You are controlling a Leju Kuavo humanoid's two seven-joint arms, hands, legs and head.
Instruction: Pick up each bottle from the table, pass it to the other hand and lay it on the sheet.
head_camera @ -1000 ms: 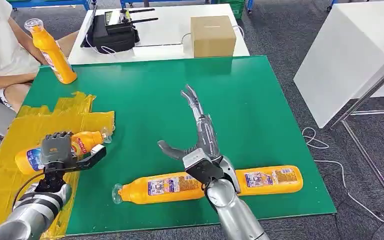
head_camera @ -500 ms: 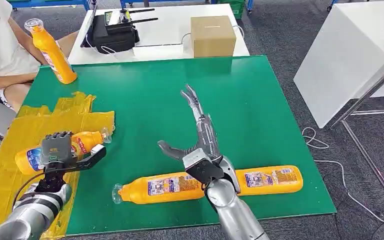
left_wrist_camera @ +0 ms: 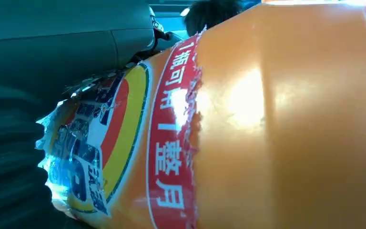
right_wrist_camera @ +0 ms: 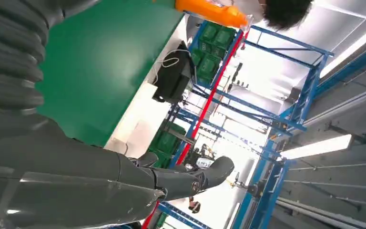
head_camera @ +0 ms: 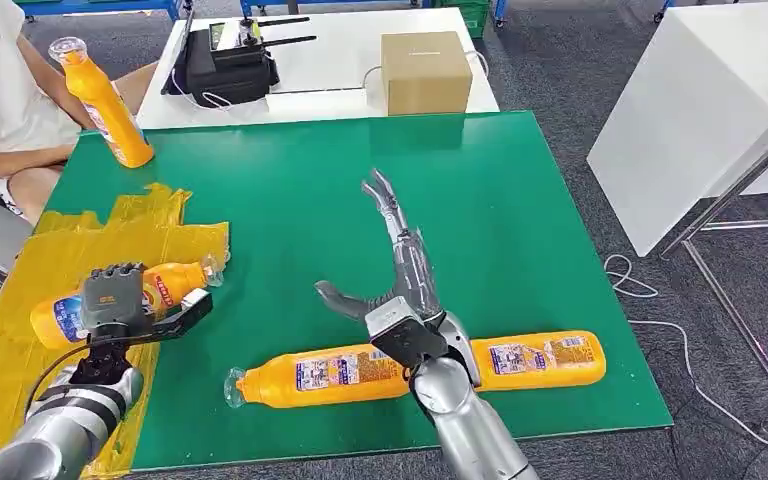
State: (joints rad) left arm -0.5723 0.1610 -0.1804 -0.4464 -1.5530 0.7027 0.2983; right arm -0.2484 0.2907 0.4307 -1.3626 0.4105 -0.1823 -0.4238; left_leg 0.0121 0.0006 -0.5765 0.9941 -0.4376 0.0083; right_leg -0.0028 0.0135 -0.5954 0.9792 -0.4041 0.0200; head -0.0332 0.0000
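Bottles, orange plastic with printed labels: one lies on the crinkled yellow sheet at the counter's left edge, gripped by the left hand, whose fingers wrap over its body; the left wrist view shows its glossy wall and torn label at close range. Two more lie end to end near the front edge: one left of the right forearm, one right of it. A fourth stands tilted at the far left corner beside a seated person. Smooth green counter surface lies open across the centre and right. Right hand extends flat above it, fingers spread straight, thumb out, holding nothing.
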